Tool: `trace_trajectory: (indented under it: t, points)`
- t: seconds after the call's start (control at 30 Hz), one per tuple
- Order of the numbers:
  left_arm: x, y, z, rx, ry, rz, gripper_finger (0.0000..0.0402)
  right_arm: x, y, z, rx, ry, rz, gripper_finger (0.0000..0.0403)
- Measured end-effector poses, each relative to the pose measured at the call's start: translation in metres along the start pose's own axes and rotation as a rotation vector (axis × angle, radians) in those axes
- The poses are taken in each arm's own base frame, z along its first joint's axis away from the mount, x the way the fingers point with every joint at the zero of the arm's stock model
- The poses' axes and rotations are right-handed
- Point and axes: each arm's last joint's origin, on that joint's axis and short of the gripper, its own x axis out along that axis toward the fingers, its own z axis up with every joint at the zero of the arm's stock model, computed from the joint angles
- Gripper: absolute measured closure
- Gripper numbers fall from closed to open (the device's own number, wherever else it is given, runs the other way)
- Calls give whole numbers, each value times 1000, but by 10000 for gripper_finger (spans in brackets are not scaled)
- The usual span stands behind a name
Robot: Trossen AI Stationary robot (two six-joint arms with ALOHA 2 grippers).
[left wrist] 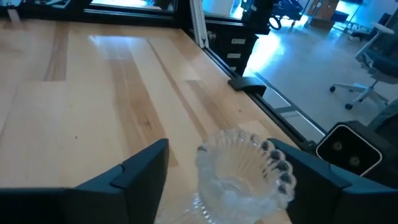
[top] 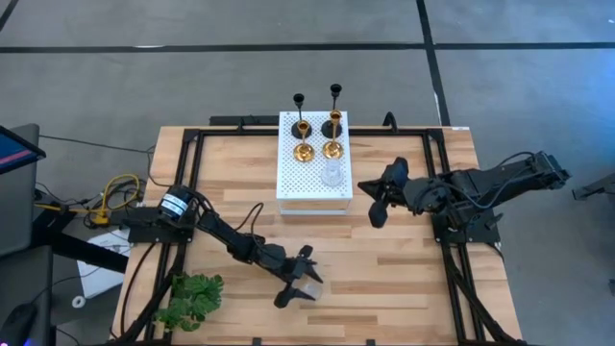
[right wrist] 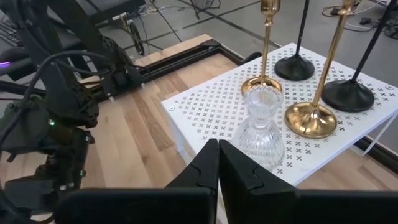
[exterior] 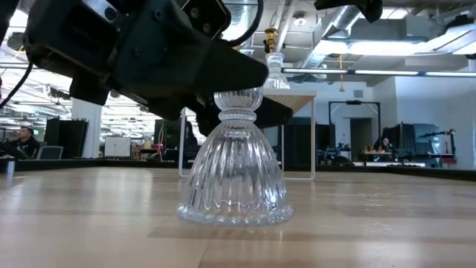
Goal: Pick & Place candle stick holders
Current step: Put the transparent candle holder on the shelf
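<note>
We note a low clear ribbed glass candle stick holder (exterior: 235,160) standing upright on the pale wooden surface (top: 404,259), near its front edge and well apart from the white perforated board (top: 314,183). The left claw (top: 306,279) sits around this holder's upper part; in the left wrist view its two dark fingers (left wrist: 134,174) stand on either side of the fluted glass rim (left wrist: 245,165) with surface showing between the glass and the left finger, so we record the claw as wide and not gripping. The holder's flared base rests flat on the surface. On the white perforated board we count five more holders: two tall thin black ones with round bases (right wrist: 295,65) at the far edge, two shorter shiny gold ones (right wrist: 311,118) in front of them, and a second low clear glass one (right wrist: 261,127) nearest the board's front edge, just beside the gold pair. All five stand upright. The right claw (top: 378,199) hovers beside the board's right side, its fingers (right wrist: 205,168) pressed together with nothing between them. A green leafy plant (top: 192,298) lies at the surface's front left corner.
</note>
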Motion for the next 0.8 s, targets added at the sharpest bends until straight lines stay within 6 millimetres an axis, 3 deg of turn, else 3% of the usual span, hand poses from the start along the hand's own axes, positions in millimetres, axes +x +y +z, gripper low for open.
trace_trajectory:
  t: [0.37,0.63,0.8]
  points:
    - [0,0,0,-49,7,5,265,-1,1,-1,-9,8,4,403]
    - [-1,0,2,-99,-3,60,256,-1,-1,-4,-30,31,-9,403]
    - [-9,1,17,-99,16,129,267,-1,-1,-5,-40,44,-16,403]
